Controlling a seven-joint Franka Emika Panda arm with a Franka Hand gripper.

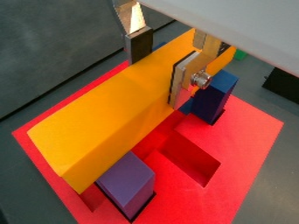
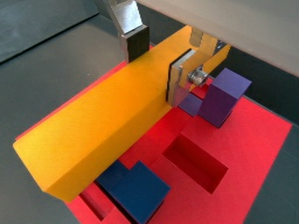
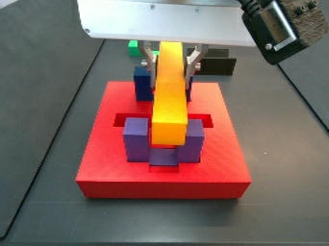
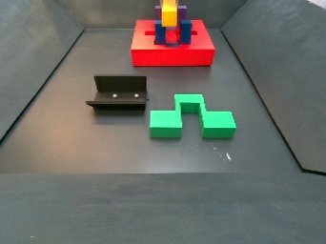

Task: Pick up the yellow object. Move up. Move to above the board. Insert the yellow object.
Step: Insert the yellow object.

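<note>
**A:** Where is the gripper (image 1: 163, 63), and what does it have?

**B:** It hangs over the red board (image 3: 162, 177), clamped on the yellow-orange bar (image 1: 111, 114). Both wrist views show a silver finger plate (image 2: 184, 77) pressed flat against one long side of the bar and a dark pad against the opposite side, so the jaws are closed on it near its middle, and the bar runs out on both sides of the fingers.

**A:** Why grip it across the narrow faces like that?

**B:** My guess is that it leaves the underside and both ends free to go down between the posts. In a side view the bar (image 3: 170, 88) lies along the board's centre line, with the purple posts (image 3: 164, 139) near one end and the blue posts (image 3: 141, 79) near the other.

**A:** Is it seated?

**B:** I cannot tell for certain. It seems to sit between the post pairs but high, so I judge the insertion is under way, not finished. The recessed slot (image 1: 191, 158) beside the bar is empty.

**A:** Anything in the way?

**B:** No. The green notched block (image 4: 192, 116) and the fixture (image 4: 117, 93) lie on the grey floor, well apart from the gripper. A black block (image 3: 218, 65) sits beyond the board.
</note>
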